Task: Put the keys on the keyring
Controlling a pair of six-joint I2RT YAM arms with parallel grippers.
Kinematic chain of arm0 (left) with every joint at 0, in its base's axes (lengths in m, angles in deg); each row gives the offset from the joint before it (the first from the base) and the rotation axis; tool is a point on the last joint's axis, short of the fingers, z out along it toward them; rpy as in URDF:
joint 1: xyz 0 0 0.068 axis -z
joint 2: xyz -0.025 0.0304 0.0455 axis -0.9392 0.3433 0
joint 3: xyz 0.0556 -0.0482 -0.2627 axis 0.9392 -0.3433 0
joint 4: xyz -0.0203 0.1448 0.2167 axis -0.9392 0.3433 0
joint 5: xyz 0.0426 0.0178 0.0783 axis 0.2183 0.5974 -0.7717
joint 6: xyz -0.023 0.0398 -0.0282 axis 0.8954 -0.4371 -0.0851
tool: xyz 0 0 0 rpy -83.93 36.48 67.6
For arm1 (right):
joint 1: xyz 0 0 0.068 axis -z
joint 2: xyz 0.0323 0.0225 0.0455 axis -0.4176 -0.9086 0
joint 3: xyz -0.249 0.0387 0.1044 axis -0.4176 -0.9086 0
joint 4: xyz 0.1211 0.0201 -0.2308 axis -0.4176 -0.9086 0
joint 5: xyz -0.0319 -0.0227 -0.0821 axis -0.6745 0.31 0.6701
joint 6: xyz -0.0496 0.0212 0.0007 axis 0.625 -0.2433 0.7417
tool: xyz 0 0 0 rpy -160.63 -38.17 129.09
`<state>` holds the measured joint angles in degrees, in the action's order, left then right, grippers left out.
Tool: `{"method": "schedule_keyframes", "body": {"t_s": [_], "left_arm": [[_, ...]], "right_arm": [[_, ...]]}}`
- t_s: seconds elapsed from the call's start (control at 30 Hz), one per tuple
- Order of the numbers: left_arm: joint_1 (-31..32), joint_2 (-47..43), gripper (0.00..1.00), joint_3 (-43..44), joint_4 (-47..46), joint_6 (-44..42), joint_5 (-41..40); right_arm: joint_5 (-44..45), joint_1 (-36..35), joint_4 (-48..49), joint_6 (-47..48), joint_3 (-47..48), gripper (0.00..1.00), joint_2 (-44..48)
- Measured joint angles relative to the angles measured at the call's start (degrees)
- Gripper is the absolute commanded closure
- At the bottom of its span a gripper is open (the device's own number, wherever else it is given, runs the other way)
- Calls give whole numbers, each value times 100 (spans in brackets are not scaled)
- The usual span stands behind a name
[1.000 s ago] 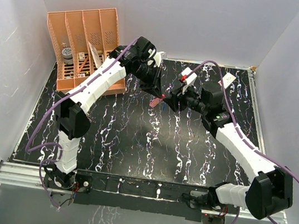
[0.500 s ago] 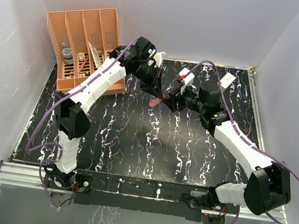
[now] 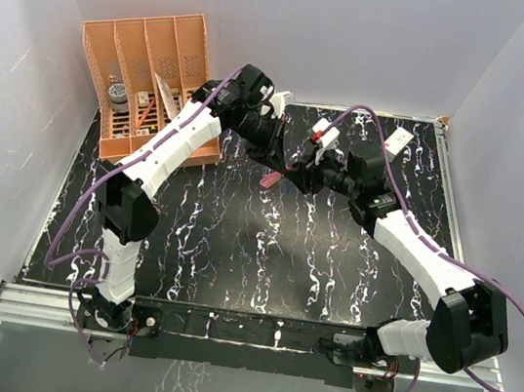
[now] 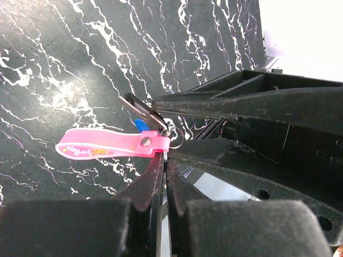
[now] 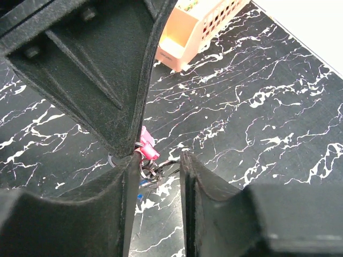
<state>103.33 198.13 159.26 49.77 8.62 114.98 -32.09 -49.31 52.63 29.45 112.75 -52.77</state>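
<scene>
High over the table's back middle, my left gripper (image 3: 278,164) (image 4: 165,156) is shut on the thin metal ring at the end of the keyring (image 4: 107,146), whose pink strap (image 3: 267,179) sticks out sideways. Hanging at that ring are the keys: a blue head (image 4: 141,125) and a dark blade (image 4: 140,107). My right gripper (image 3: 294,173) (image 5: 155,163) meets the left one tip to tip. Its jaws stand apart, with the wire ring (image 5: 150,171) and a blue key bit (image 5: 140,183) in the gap, close to its left finger (image 5: 120,193). The pink end (image 5: 146,148) shows just above.
An orange slotted organizer (image 3: 151,81) (image 5: 198,27) with small items stands at the back left of the black marbled table (image 3: 234,251). White walls close in the back and both sides. Purple cables (image 3: 509,322) loop along both arms.
My right gripper has stayed close to the left gripper's tip and narrowed its jaws around the ring. The left arm has held still with the keyring.
</scene>
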Motion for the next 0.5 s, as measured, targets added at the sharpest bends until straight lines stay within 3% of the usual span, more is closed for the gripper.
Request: {"method": "schedule_keyframes", "body": {"t_s": [0.2, 0.5], "left_arm": [[9, 0, 100, 0, -48, -7, 0], [9, 0, 100, -15, -170, 2, -15]], "right_arm": [[-57, -4, 96, -2, 0, 85, -20], [-9, -7, 136, -39, 0, 94, -15]]}}
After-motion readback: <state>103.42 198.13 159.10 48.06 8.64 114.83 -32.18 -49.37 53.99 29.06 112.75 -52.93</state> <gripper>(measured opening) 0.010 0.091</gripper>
